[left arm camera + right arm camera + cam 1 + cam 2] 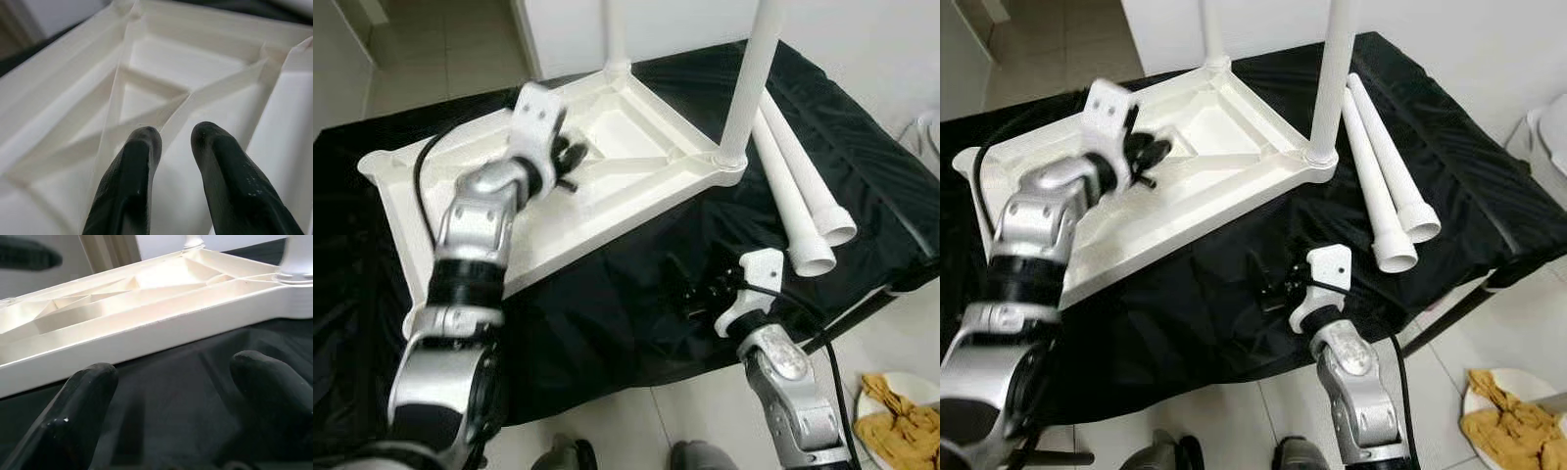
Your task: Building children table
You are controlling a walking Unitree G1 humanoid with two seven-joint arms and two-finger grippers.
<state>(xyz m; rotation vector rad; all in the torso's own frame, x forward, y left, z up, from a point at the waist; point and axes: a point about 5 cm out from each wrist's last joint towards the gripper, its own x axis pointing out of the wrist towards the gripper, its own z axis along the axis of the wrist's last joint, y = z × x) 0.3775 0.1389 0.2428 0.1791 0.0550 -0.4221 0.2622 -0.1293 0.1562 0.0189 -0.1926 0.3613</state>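
White tabletop point(607, 186) lies upside down on the black cloth point(636, 323), ribs facing up; two legs already seated upright at the far corner point(617, 39) and the right corner point(754, 69), two loose legs point(803, 196) lie on the cloth to the right, just beside the tabletop. Judging by that, next step is picking a loose leg and seating it in an empty corner socket: grab mid-shaft, keep it vertical, narrow end down into the socket, other arm bracing the top so it doesn't slide on the cloth. Left gripper point(168, 139) hovers over the ribbed underside near the middle, fingers point(137, 161) narrowly parted, holding nothing. Right gripper point(173, 382) sits low over the cloth at the near edge, fingers point(88, 401) wide apart, empty, well short of the loose legs
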